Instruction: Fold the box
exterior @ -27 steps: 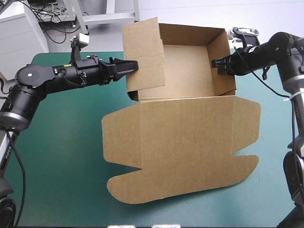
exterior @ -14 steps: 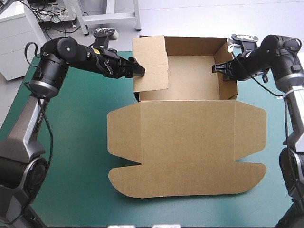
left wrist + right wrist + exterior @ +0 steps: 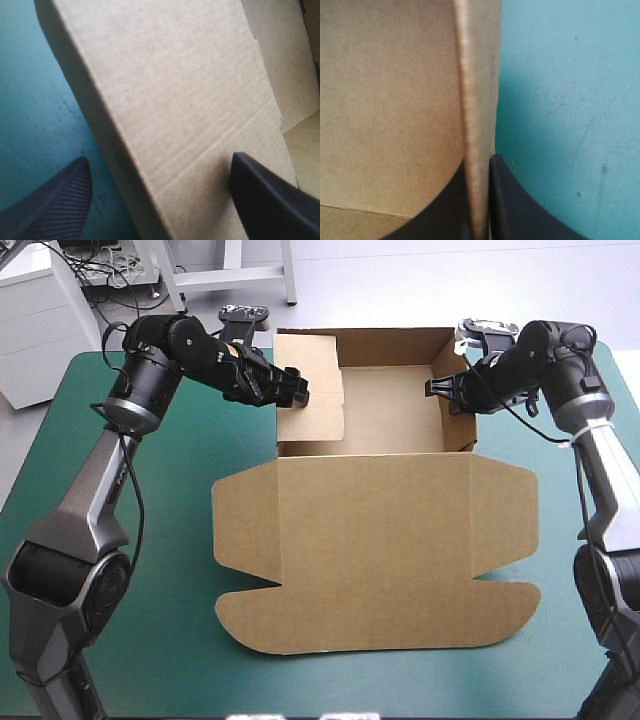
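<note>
1 brown box [image 3: 380, 540] is lying on 1 teal-green-covered worktop [image 3: 150, 640]. 2 tools are reaching it: 1 left tool [image 3: 297, 386] and 1 right tool [image 3: 437, 390]. Each is carrying 2 black fingers [image 3: 50, 205], making 4 fingers in all. The box is showing 4 raised walls around 1 open tray, and 1 lid is lying flat toward the near edge. That lid is spreading 2 side wings and 1 front flap with 2 rounded corners. 1 flap is folded inward over the box at the left wall. 1 tool, the right, is pinching 1 wall. 1 tool, the left, is holding its 2 fingers apart with board between them.
</note>
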`<state>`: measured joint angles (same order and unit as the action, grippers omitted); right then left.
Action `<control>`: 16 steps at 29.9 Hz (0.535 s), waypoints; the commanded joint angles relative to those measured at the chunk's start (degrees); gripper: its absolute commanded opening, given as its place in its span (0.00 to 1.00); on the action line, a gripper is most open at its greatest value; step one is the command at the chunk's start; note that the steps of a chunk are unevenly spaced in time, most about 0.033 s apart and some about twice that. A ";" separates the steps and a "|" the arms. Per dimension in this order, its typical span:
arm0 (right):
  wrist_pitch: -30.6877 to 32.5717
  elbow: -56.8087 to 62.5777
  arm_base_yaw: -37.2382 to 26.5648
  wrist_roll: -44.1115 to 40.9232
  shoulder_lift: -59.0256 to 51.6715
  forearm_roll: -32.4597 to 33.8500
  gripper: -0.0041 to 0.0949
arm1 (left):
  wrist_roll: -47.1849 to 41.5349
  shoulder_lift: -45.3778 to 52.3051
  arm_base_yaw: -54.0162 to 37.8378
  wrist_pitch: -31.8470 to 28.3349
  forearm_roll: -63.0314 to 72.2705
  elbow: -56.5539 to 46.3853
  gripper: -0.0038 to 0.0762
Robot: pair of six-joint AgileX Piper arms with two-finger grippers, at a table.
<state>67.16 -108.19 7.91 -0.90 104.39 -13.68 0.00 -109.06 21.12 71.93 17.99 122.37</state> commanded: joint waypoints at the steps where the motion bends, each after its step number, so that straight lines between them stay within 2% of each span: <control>1: -3.00 -1.84 0.30 -1.40 -3.33 -6.36 0.03 | -2.25 2.09 0.88 0.59 -5.21 1.63 0.71; 4: -3.45 -1.84 0.30 -2.23 -3.33 -6.36 0.03 | -4.25 1.57 1.12 1.65 -7.54 1.63 0.68; 16: -5.27 -1.84 1.37 -3.51 -2.94 -8.66 0.03 | -6.61 -1.17 1.42 2.50 -7.24 1.63 0.68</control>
<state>65.12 -108.06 9.01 -3.44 105.05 -12.80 -5.61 -112.05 22.37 71.64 12.72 122.87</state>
